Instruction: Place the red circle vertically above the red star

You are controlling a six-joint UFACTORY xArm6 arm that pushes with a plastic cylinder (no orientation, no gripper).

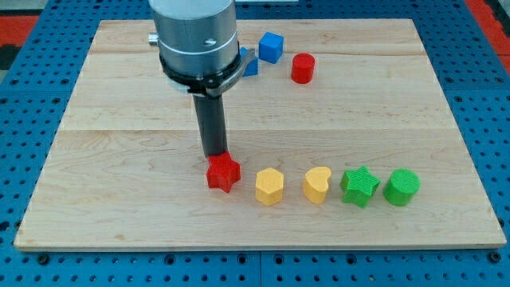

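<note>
The red circle (303, 68), a short red cylinder, stands near the view's top, right of centre. The red star (223, 172) lies lower, left of centre. My tip (215, 155) is at the star's upper edge, touching or almost touching it. The rod rises from there to the grey arm body at the view's top. The red circle is well up and to the right of the tip and the star.
A blue cube (272, 47) sits left of the red circle, and another blue block (250, 64) is partly hidden behind the arm. Right of the star runs a row: yellow hexagon (269, 186), yellow heart (317, 184), green star (358, 186), green circle (401, 187).
</note>
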